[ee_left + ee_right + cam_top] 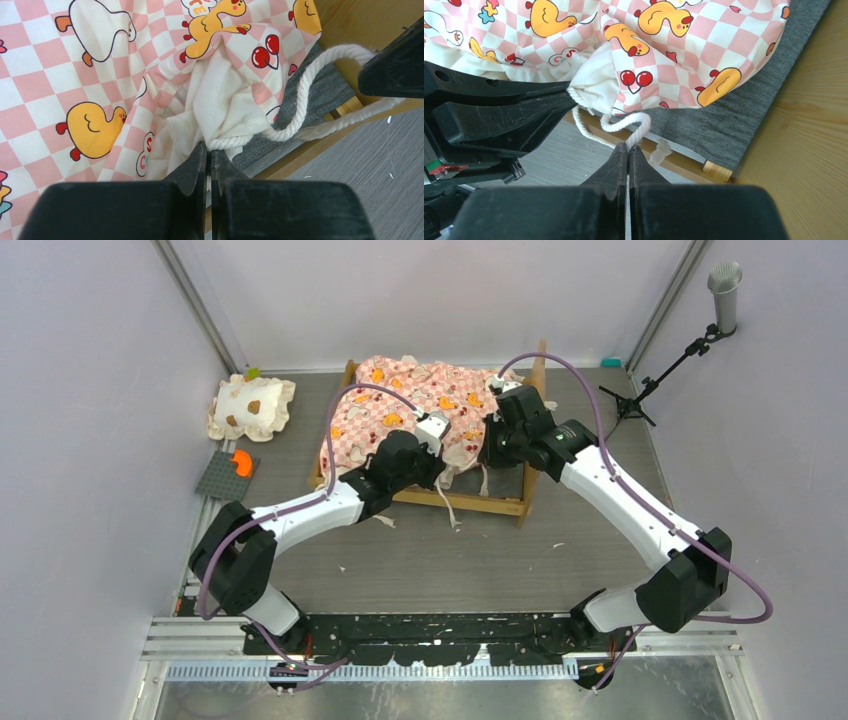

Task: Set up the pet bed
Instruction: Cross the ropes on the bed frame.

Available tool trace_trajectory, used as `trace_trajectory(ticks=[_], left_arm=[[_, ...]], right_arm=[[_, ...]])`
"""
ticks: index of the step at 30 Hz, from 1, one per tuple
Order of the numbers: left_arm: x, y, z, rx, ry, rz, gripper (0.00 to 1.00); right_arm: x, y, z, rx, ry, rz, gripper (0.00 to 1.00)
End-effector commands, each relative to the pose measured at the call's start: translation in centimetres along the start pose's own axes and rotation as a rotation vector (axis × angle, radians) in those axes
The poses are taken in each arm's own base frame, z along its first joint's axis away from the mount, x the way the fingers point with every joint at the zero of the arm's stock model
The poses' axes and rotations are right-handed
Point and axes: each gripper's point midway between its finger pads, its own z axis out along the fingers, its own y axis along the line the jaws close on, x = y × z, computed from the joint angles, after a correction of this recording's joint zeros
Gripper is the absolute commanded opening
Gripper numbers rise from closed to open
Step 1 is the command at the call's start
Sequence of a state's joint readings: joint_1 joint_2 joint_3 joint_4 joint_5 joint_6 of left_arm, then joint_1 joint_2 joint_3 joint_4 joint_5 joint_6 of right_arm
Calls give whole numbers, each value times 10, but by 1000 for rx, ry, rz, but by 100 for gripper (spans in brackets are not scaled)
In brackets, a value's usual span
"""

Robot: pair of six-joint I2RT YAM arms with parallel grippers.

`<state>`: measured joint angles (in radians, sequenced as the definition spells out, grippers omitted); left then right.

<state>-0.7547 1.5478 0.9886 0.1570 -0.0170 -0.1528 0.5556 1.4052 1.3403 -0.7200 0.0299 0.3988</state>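
Two clamps, one white twisted cotton cord [300, 95]: left gripper [207, 150] & right gripper [629, 147] both pinched tight on it, at near side of light-wood, pink-checkered pet bed [480, 502] on grey table [450, 560]. Advice: pull evenly, keep cord taut.

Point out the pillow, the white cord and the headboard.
pillow [252, 406]: top view, its spotted middle.
white cord [301, 95]: left wrist view, its curved stretch.
headboard [814, 125]: right wrist view, its flat face.

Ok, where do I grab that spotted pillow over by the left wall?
Probably the ruffled edge of the pillow on the side facing the pet bed, coming down from above: it lies flat, so the thin frill is easiest to pinch.
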Motion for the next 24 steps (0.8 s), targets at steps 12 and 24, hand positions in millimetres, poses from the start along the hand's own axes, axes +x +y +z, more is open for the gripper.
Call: trace_trajectory(ticks=[12, 24], left_arm=[[-3, -5, 5, 36, -5, -11, 0], [7, -5, 9, 44, 21, -13, 0]], right_arm=[[4, -16, 15, 20, -4, 32, 1], [13, -29, 34, 68, 14, 37, 1]])
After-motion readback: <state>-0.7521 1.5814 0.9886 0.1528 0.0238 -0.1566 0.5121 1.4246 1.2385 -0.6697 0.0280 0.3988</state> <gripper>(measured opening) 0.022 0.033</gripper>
